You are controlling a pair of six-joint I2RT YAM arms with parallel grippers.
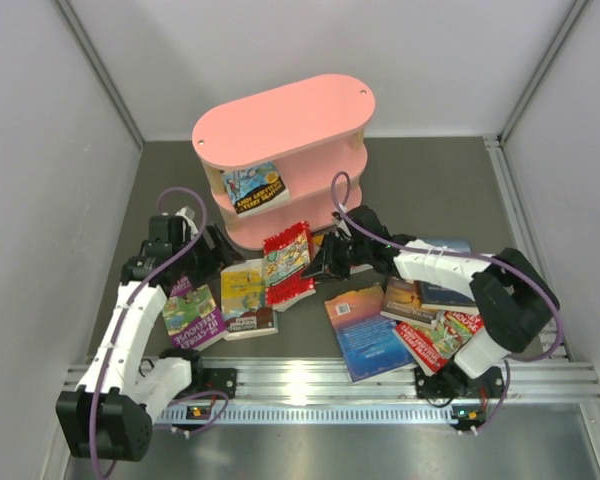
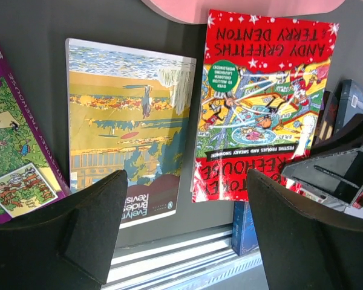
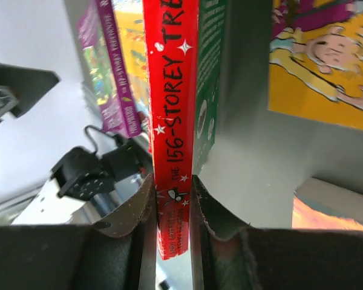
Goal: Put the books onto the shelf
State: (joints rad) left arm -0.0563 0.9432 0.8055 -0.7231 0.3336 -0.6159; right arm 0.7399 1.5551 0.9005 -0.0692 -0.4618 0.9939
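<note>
The shelf (image 1: pixel 280 125) had a smooth, matt pink top and pale, bare-looking wooden edges. In front of it, the red book (image 2: pixel 260 103) wore a glossy paper cover, while the yellow book (image 2: pixel 130 127) beside it looked matt. The table (image 1: pixel 430 190) around the shelf was dull dark grey, perhaps rubbery. Well in front of the shelf ran a ribbed, shiny metal rail (image 1: pixel 330 385). The pads (image 3: pixel 136 208) of the right gripper (image 3: pixel 172 181) were black and finely rough.
</note>
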